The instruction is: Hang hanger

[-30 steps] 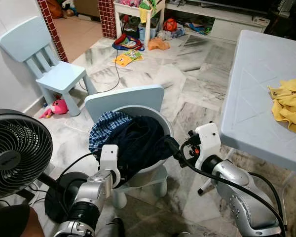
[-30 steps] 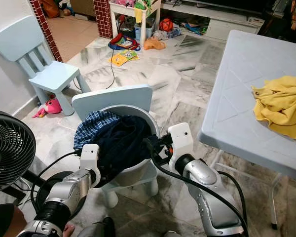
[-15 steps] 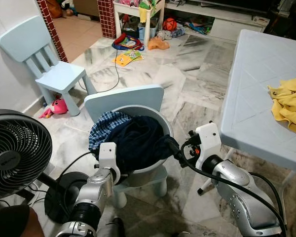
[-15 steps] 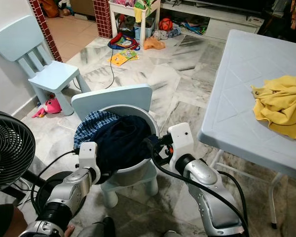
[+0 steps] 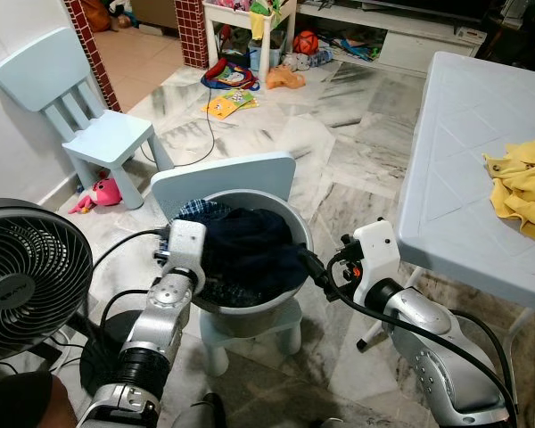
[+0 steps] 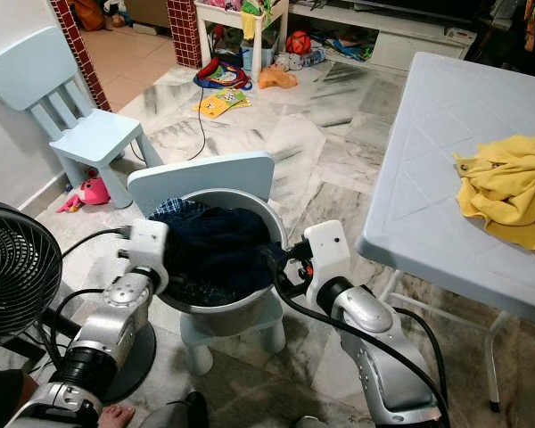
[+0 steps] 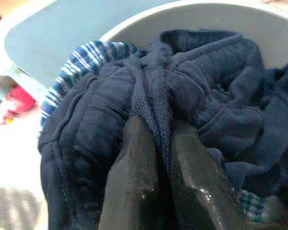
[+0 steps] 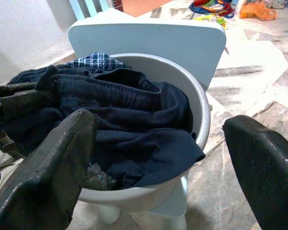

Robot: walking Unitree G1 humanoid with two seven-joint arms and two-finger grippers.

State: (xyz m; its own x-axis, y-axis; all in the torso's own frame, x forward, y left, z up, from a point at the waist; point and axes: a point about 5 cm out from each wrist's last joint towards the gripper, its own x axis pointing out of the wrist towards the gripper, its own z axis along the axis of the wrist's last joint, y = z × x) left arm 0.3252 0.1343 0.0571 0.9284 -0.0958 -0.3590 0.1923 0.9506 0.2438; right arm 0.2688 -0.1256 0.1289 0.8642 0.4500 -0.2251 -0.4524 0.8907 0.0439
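A grey tub point(image 5: 276, 294) sits on a small pale-blue chair point(image 5: 223, 178) in front of the robot, heaped with dark navy clothes point(image 5: 250, 254) and a blue checked cloth point(image 5: 192, 210) at its far-left rim. No hanger can be made out in the pictures.

The left gripper point(image 7: 156, 139) is at the tub's left side, its two fingers point(image 7: 134, 163) close together and pinching a fold of the navy clothes. The right gripper point(image 8: 158, 158) is at the tub's right rim, its fingers point(image 8: 48, 163) spread wide and pointing at the tub, holding nothing.

A black fan point(image 5: 27, 276) stands near left. A second pale-blue chair point(image 5: 80, 116) stands far left by the wall, with a pink toy point(image 5: 102, 192) on the marble floor point(image 5: 357, 152) beside it. On the right is a pale table point(image 5: 464, 160) bearing a yellow cloth point(image 5: 526, 183). Toys and books point(image 5: 232, 102) litter the far floor.
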